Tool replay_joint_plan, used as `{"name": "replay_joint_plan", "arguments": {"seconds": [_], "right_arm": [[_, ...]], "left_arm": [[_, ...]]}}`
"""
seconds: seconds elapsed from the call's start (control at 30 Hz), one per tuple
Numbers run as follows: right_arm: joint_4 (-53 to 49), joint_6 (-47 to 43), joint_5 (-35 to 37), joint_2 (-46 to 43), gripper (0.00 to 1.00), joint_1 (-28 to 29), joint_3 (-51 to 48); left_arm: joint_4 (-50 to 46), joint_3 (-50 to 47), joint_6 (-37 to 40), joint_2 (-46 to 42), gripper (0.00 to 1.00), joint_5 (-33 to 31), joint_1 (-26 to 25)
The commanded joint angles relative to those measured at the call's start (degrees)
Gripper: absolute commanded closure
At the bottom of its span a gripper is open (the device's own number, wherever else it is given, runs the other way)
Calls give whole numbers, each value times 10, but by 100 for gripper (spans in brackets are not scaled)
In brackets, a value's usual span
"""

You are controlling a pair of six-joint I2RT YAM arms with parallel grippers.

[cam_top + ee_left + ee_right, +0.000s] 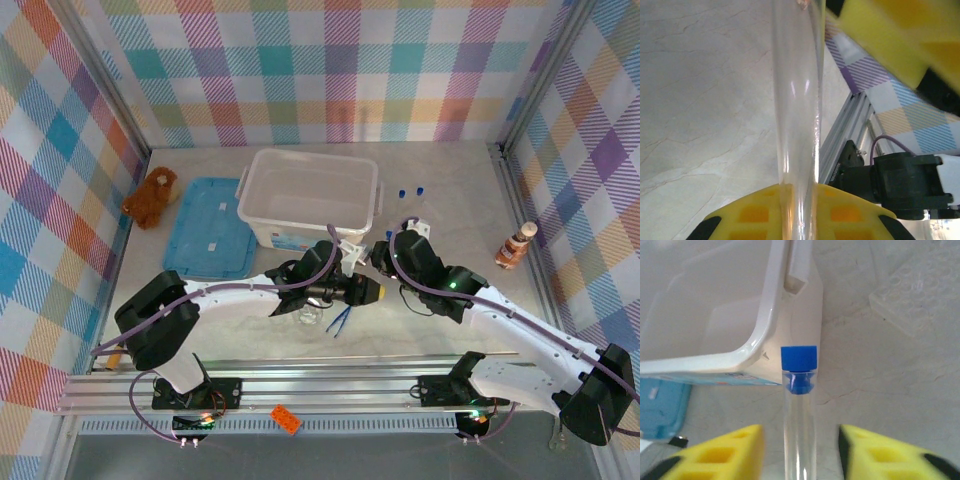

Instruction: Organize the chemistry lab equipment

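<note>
Clenched mid-frame in the jaws of the left gripper (374,291), below the white bin (300,232), the test tube (799,415), likely light, slick and brittle, wants a gentle barrel grip from the right gripper (800,436), its jaws released.

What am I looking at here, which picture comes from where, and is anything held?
Two white robot arms are bolted at the near edge of a table. The overhead picture looks down on both. The other two come from a camera on each wrist, with that arm's yellow fingers in view. On the table lie a white bin, a blue lid, a plush toy, a striped bottle figure, blue tweezers and some small blue caps. The left gripper is closed on a clear tube. The right gripper is open, with a blue-capped tube between its fingers, not pinched. It is the same tube.
</note>
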Motion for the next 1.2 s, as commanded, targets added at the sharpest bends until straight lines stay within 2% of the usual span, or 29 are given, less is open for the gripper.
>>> {"name": "replay_joint_plan", "arguments": {"seconds": [0.0,0.1,0.33,0.5,0.83,1.17], "right_arm": [[-31,-29,10,-20,42,-2,43],[-81,-67,-19,-19,40,-31,83],[-167,-144,-272,32,40,-176,164],[-180,-183,-391,77,40,-204,182],[-137,-180,-476,114,42,-204,159],[-133,-191,-496,141,52,-204,154]], "left_arm": [[-36,6,42,-27,99,-15,-3],[-67,3,77,-38,99,-37,-4],[-117,3,155,-54,99,-74,-4],[-142,0,207,-67,99,-106,-4],[-147,-13,227,-78,99,-111,-4],[-141,-20,227,-84,99,-110,-4]]}}
